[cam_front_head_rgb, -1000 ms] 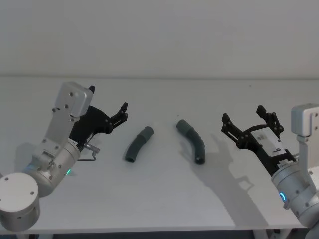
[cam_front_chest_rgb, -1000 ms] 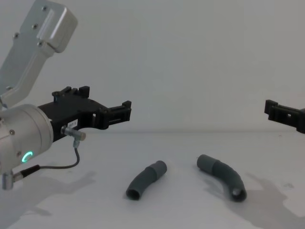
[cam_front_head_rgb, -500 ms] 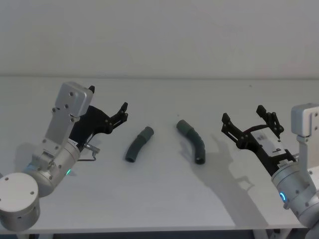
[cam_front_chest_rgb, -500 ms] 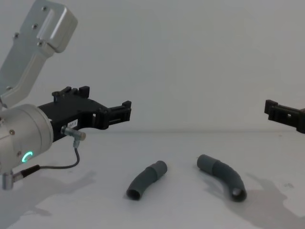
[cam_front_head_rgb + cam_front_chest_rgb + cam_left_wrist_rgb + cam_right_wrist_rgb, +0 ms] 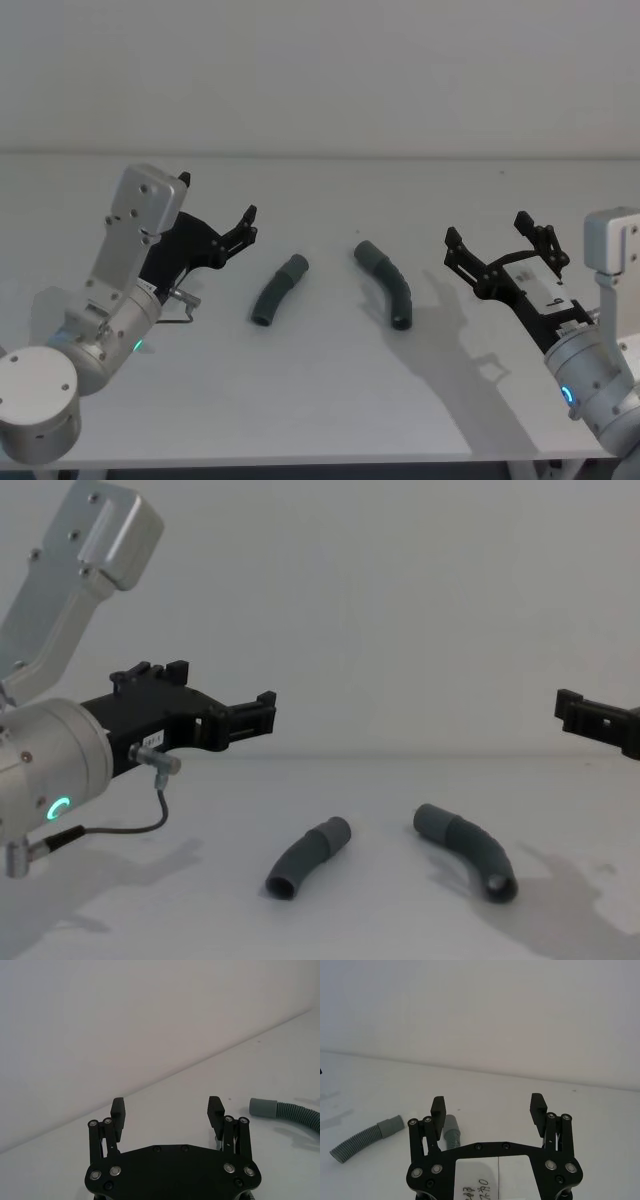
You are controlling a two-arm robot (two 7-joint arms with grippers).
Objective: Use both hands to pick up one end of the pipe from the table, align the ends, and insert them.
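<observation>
Unmoved, the left end effector (image 5: 217, 198) at nine o'clock and right end effector (image 5: 487, 228) at three hover spread apart; hose pieces (image 5: 278, 290) await grasping.

pipe pieces: two, a left piece (image 5: 277, 290) and a right piece (image 5: 385, 283)
tools: two, a left tool (image 5: 216, 198) and a right tool (image 5: 487, 228)
tabletop (image 5: 330, 400): one
</observation>
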